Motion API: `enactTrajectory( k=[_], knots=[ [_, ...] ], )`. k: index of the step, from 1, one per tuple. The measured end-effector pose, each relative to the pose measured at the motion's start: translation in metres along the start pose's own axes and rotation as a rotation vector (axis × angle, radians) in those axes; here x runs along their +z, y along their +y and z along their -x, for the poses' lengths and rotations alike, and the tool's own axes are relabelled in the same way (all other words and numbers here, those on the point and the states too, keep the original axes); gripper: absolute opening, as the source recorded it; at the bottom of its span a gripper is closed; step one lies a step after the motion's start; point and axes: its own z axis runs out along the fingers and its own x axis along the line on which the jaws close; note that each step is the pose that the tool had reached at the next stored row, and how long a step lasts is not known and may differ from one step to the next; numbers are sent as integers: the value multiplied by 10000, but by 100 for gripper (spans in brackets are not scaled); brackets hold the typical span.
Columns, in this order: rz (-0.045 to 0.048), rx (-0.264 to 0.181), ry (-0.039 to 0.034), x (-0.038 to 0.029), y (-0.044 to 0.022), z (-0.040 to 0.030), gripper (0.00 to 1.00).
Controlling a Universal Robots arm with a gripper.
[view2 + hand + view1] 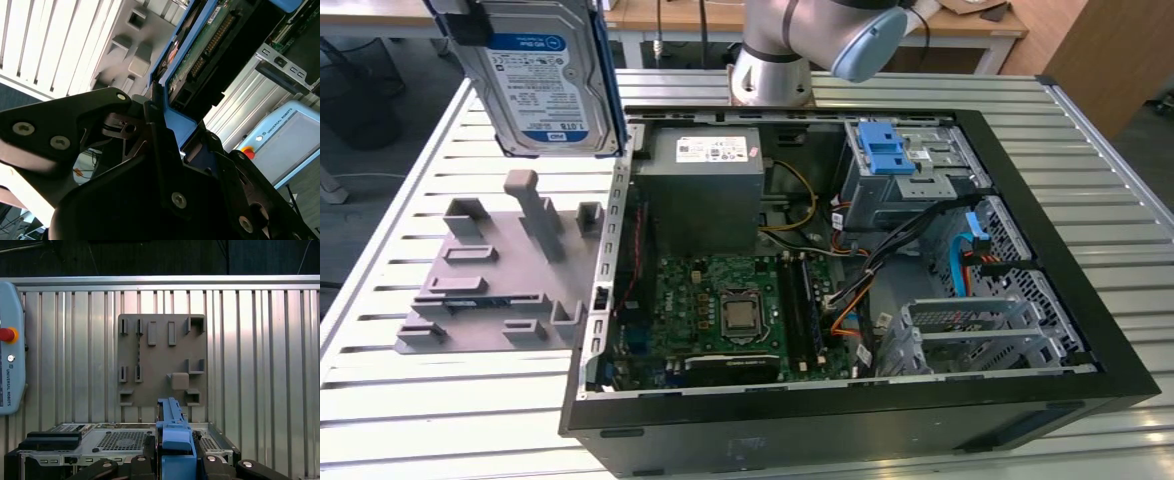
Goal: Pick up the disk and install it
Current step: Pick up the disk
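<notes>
The end effector was closed on the blue rail of the disk and held it upright in the air. The disk was silver, with a white-and-blue label. Under it the grey stand stood on the slatted counter, beside the open computer case.

We see the black gripper clamped on the blue rail of the disk, whose green circuit-board side faces us. Beyond it, a grey stand rests on the slatted metal table, near a pendant with a red button.
</notes>
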Motion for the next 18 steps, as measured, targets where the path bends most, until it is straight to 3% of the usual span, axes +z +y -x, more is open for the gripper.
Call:
enactTrajectory(
  k=[18],
  knots=[
    [0, 1, 0, 0, -69, 1, 36]
  ],
)
